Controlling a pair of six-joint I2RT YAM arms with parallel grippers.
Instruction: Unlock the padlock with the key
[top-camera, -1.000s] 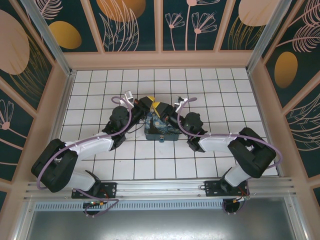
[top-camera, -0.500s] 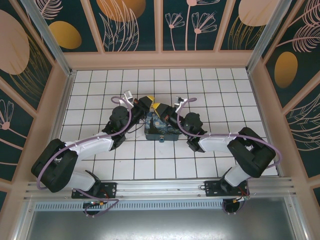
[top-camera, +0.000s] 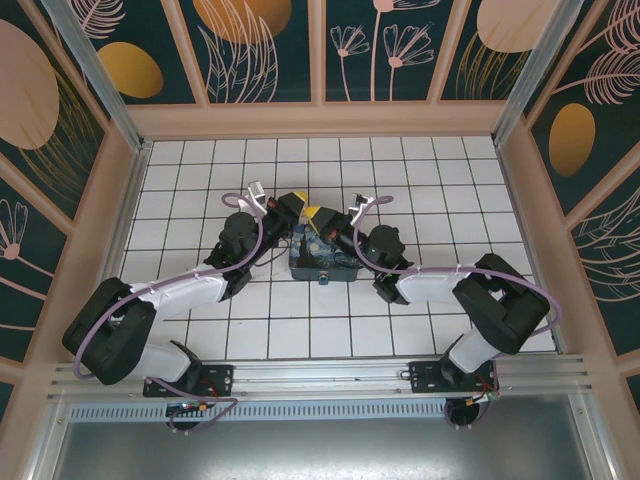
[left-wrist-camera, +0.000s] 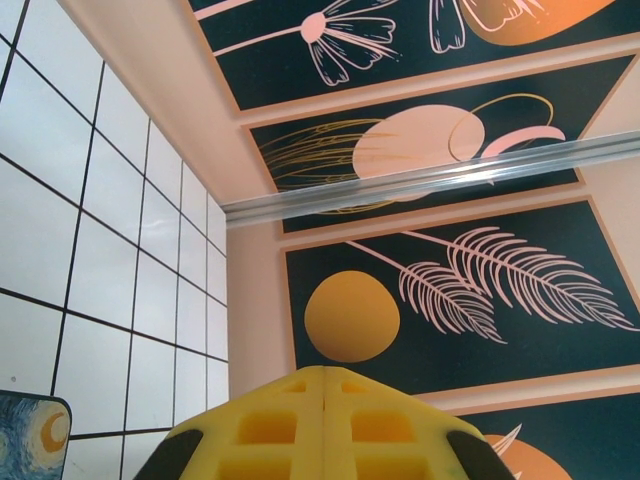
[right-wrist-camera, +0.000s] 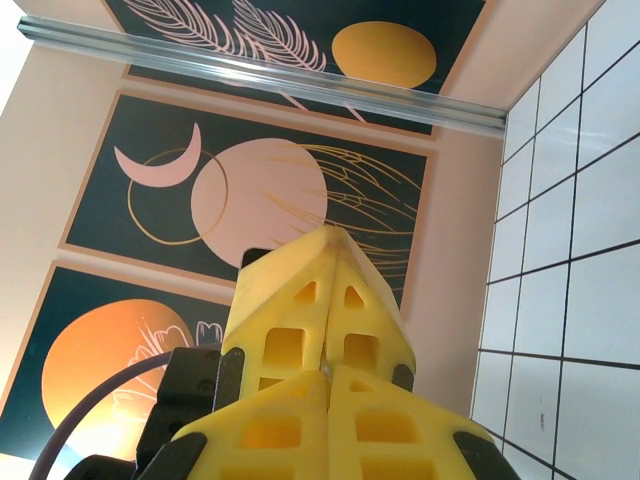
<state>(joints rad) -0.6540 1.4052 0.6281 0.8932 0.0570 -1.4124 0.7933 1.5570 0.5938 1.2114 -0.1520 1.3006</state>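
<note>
From the overhead camera I see both arms folded in to the centre of the white tiled floor, meeting over the starry-night box. The left gripper and the right gripper sit almost tip to tip above the box's upper edge.

On the left wrist camera, at the bottom centre, the left gripper has its yellow fingers pressed together along one thin seam, and I see nothing between them. A corner of the box shows at the lower left.

On the right wrist camera the right gripper is likewise closed flat, with no object visible in it.

A small blue speck that I take for the padlock lies just beside the box's lower edge. I cannot make out the key.
</note>
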